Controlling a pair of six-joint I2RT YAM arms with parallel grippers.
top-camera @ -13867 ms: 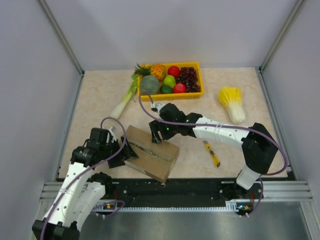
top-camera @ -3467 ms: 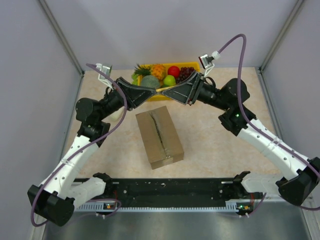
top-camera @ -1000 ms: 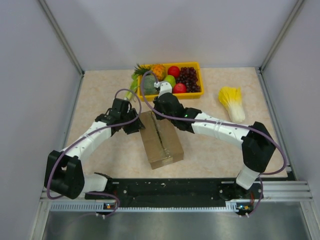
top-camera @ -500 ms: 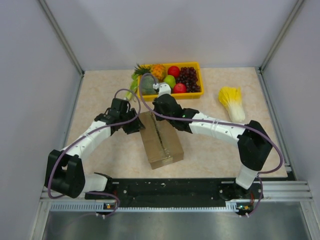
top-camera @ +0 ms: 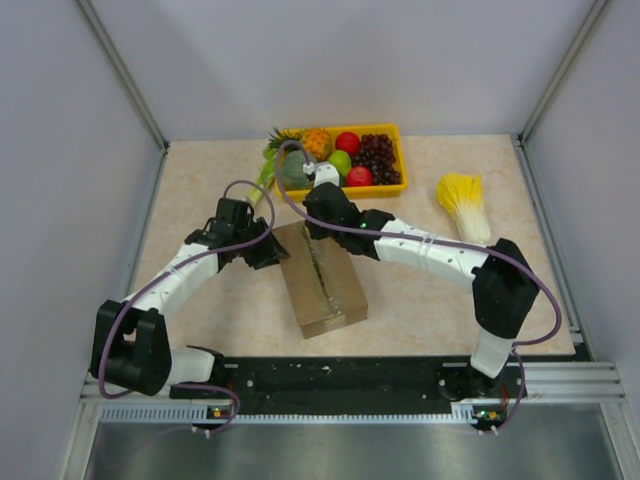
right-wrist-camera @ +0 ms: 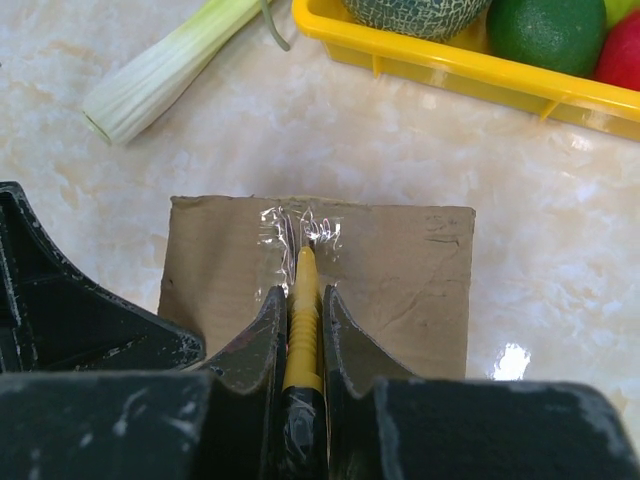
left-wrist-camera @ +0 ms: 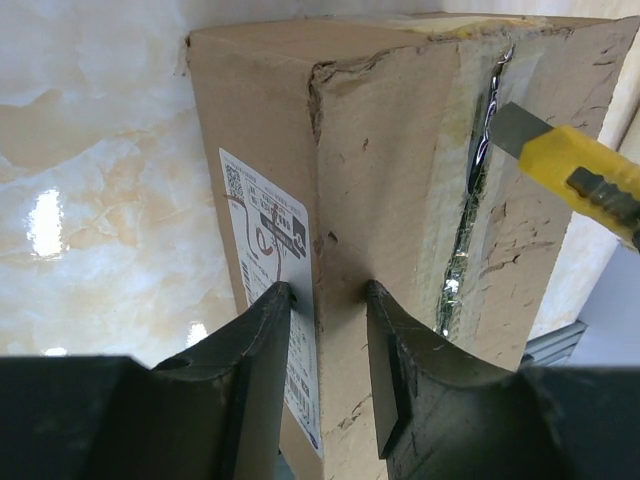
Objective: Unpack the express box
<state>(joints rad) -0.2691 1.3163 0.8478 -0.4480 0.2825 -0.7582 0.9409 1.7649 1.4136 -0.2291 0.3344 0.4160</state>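
Cutting of the tape is the step in hand. On the left, the left claw is nipped onto the upper long edge of the express box. One finger lies on the side with the white label and the other on the top face, steadying the carton. The box lies flat in the middle of the counter, just nearer than the yellow tray of fruit, with its flaps shut.

Down its top runs the taped seam, crinkled and partly split. To the right, the right claw is clamped on a yellow utility knife. The blade points into the seam at the box's far end.

Judging from this, the next move calls for drawing the blade along the seam toward the near end. It should go shallow and straight, while the left claw's hold keeps the carton from sliding or twisting. The short end tapes probably need slitting too before the flaps can be lifted.
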